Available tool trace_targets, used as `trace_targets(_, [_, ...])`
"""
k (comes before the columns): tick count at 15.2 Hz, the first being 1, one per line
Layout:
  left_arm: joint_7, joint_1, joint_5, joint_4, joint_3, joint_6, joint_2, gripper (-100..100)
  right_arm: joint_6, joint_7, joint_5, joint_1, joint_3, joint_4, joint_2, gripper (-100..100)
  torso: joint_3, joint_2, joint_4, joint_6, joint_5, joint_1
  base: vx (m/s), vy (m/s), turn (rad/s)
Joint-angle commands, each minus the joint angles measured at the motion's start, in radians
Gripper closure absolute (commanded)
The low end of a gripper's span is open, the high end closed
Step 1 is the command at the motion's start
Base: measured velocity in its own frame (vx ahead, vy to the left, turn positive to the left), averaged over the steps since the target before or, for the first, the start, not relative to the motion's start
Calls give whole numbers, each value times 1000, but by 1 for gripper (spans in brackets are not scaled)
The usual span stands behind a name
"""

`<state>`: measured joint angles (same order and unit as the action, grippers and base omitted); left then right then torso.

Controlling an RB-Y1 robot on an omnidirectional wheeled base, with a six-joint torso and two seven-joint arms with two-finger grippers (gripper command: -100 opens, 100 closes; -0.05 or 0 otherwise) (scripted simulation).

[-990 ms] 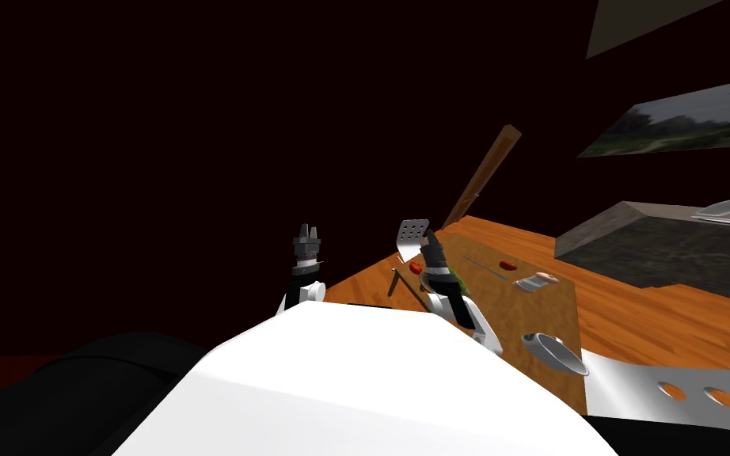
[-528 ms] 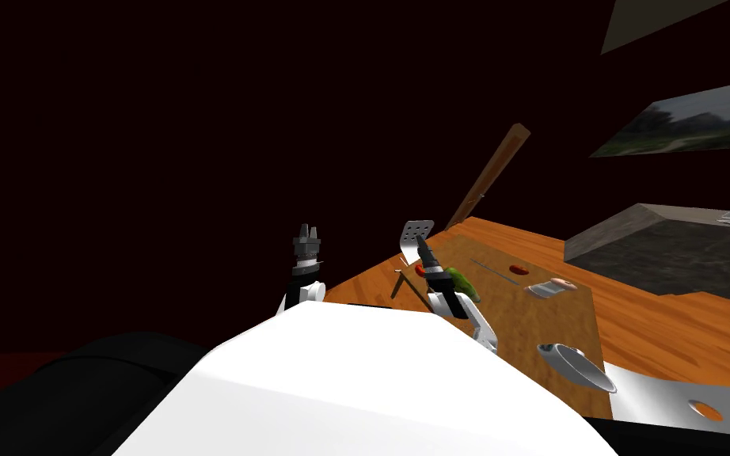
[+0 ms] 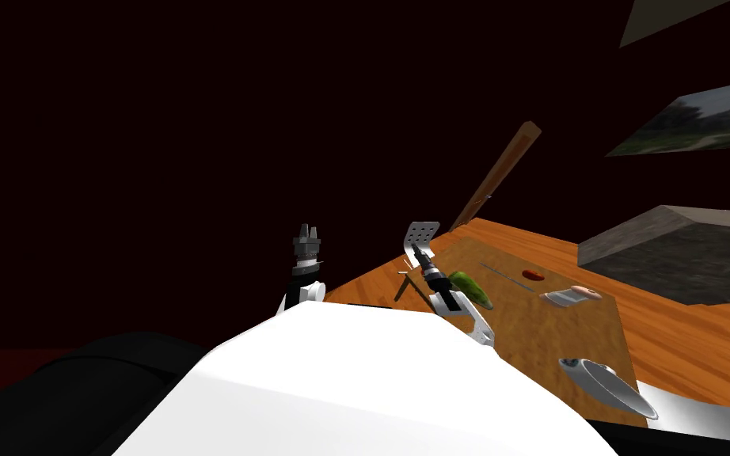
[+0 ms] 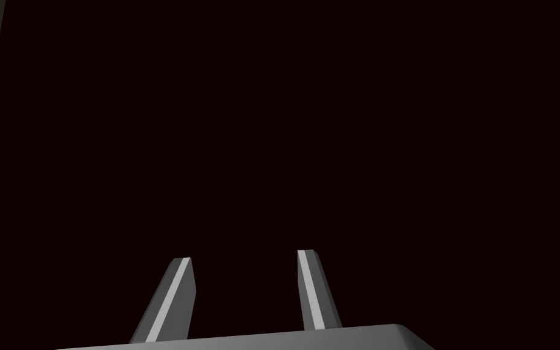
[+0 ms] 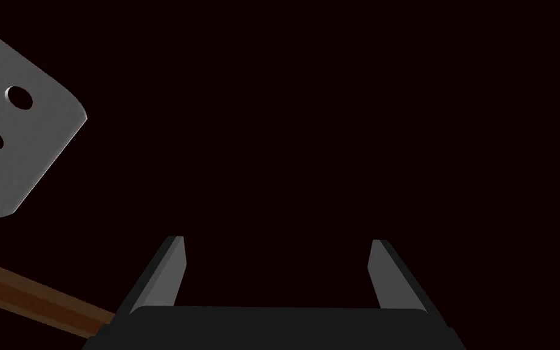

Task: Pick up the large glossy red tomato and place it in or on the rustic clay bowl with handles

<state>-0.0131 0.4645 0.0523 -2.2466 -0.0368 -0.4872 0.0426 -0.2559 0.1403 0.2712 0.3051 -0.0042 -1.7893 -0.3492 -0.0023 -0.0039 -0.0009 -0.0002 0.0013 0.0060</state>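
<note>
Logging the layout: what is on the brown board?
On the brown board: a green vegetable, a small red piece, a thin rod, a tipped grey vessel and a grey bowl. The right gripper hides part of its left edge.

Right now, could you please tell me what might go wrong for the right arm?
The open right gripper has nothing between its fingers, so closing would likely grab air. The perforated spatula is close beside it and could get knocked. The green vegetable lies by the forearm, possibly swept.
</note>
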Motion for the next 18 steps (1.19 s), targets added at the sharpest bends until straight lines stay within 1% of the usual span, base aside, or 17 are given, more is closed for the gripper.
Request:
trace_targets(1, [0,0,0,0,0,0,0,0,50,47,50,-22,6,50,-22,-100,0,0,0,0,0,0,60,82,44])
trace_targets(2, [0,0,0,0,0,0,0,0,54,47,50,-22,6,71,-22,-100,0,0,0,0,0,0,54,72,41])
trace_targets(3, [0,0,0,0,0,0,0,0,54,47,50,-22,6,76,-22,-100,0,0,0,0,0,0,33,49,11])
trace_targets(4, [0,0,0,0,0,0,0,0,86,80,86,-39,9,100,-38,-100,0,1,0,0,0,-1,33,54,36])
trace_targets(5, [0,0,0,0,0,0,0,0,86,80,86,-39,9,122,-38,-100,1,1,0,0,0,-2,32,57,34])
trace_targets(6, [0,0,0,0,0,0,0,0,86,80,86,-39,9,134,-38,-100,1,1,0,0,0,-2,20,41,10])
trace_targets(7, [0,0,0,0,0,0,0,0,86,80,86,-39,9,134,-38,-100,1,2,0,0,0,-2,9,24,-4])
trace_targets(8, [0,0,0,0,0,0,0,0,118,113,123,-57,11,169,-52,-100,1,3,1,0,-1,-4,17,39,31])
trace_targets(9, [0,0,0,0,0,0,0,0,118,113,123,-57,11,193,-52,-100,1,3,1,0,-1,-3,26,52,42])
trace_targets(10, [0,0,0,0,0,0,0,0,118,113,123,-57,11,193,-52,-100,1,2,1,0,-1,-3,28,39,10])
trace_targets(11, [0,0,0,0,0,0,0,0,150,147,161,-75,14,235,-66,-100,1,2,0,0,-1,-3,34,55,32])
trace_targets(12, [0,0,0,0,0,0,0,0,150,147,161,-75,14,252,-66,-100,1,2,0,0,0,-2,37,59,30])
trace_targets(13, [0,0,0,0,0,0,0,0,183,181,198,-93,16,277,-78,-100,1,2,0,0,0,-2,51,57,38])
trace_targets(15, [0,0,0,0,0,0,0,0,183,181,199,-93,16,312,-78,-100,0,0,0,0,0,-2,46,55,25])
trace_targets(16, [0,0,0,0,0,0,0,0,215,216,237,-111,19,350,-90,-100,0,1,0,0,0,-2,40,54,26])
trace_targets(17, [0,0,0,0,0,0,0,0,215,216,237,-111,19,372,-90,-100,0,1,0,0,0,-2,36,62,32])
trace_targets(18, [0,0,0,0,0,0,0,0,245,250,273,-129,21,407,-101,-100,1,1,0,0,0,-2,42,74,38])
